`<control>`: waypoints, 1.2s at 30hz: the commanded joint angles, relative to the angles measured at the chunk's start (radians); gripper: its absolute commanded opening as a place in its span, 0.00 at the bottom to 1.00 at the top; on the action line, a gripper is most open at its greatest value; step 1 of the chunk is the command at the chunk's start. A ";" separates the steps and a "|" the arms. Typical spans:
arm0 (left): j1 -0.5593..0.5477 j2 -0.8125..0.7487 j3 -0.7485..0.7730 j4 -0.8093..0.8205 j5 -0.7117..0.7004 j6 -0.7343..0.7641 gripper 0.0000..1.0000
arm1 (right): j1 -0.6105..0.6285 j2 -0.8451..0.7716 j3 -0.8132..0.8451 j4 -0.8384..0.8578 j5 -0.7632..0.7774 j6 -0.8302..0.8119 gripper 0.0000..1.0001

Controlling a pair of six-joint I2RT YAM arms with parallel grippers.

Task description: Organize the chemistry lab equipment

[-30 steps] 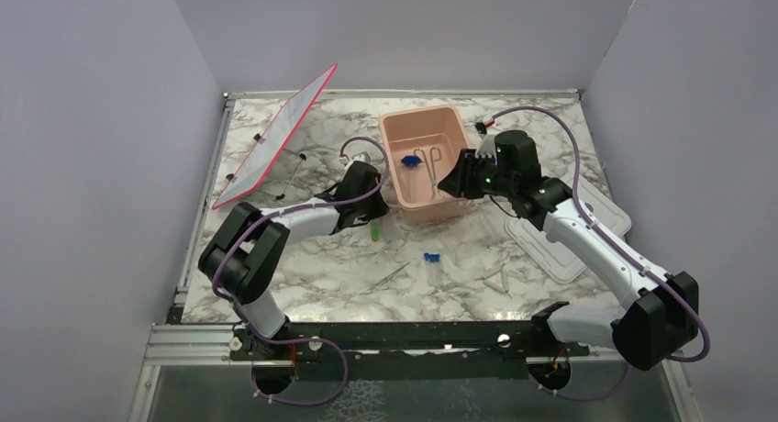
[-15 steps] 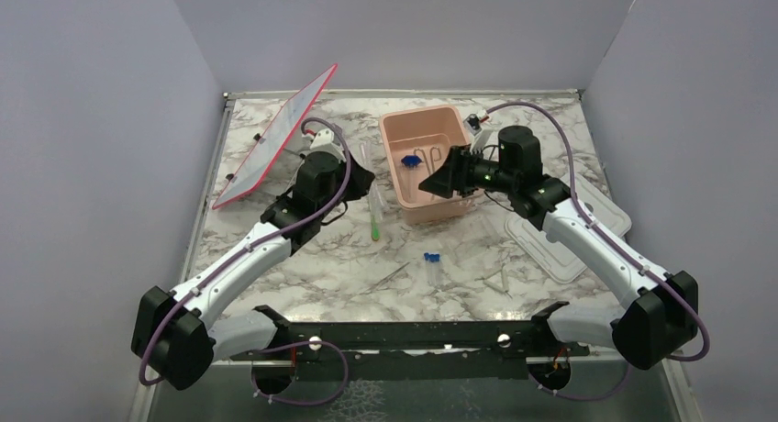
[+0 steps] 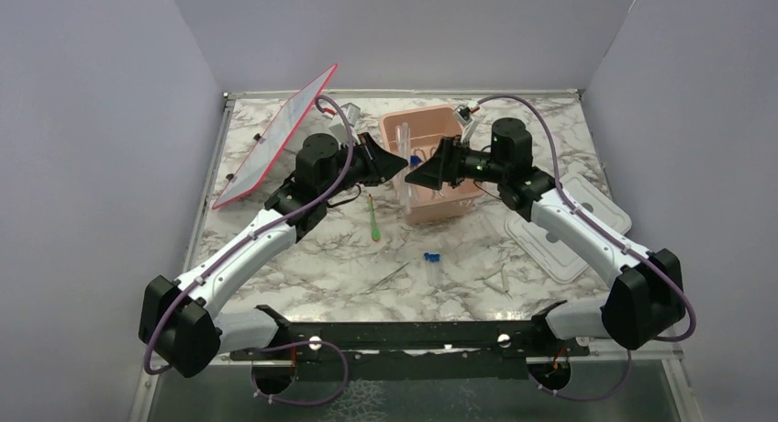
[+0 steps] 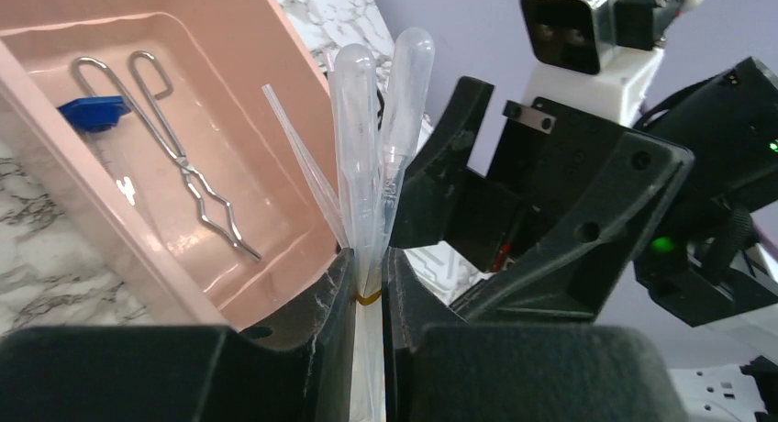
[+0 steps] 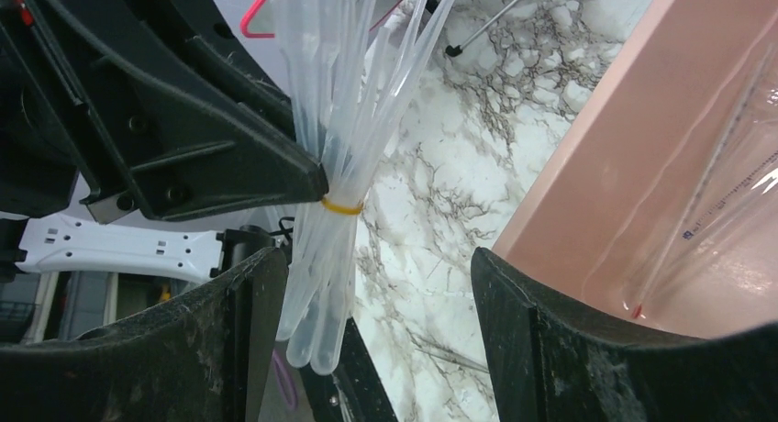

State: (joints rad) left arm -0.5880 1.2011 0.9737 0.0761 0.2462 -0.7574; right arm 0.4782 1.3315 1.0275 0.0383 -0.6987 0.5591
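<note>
Left gripper (image 4: 369, 261) is clenched on the banded pipettes (image 4: 367, 119), holding them at the tub's (image 4: 275, 37) left wall. Right gripper (image 5: 376, 266) gapes wide around their bulb ends, one finger just beside them, gripping nothing.

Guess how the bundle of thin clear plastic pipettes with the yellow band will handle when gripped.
Probably light: the bundle of thin clear plastic pipettes looks hollow and thin-walled. Likely springy rather than stiff, since the stems splay beyond the yellow band. Possibly slippery: smooth tubes could slide lengthwise, so the left gripper pinching near the band seems sensible.
</note>
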 commanded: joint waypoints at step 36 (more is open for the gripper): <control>0.033 -0.040 0.088 -0.214 -0.170 0.124 0.75 | 0.012 0.157 0.172 -0.149 0.287 -0.075 0.24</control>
State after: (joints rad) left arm -0.5652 1.2247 1.0061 -0.0196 0.1921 -0.7700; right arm 0.4980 1.4494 1.1122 0.0193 -0.5728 0.5964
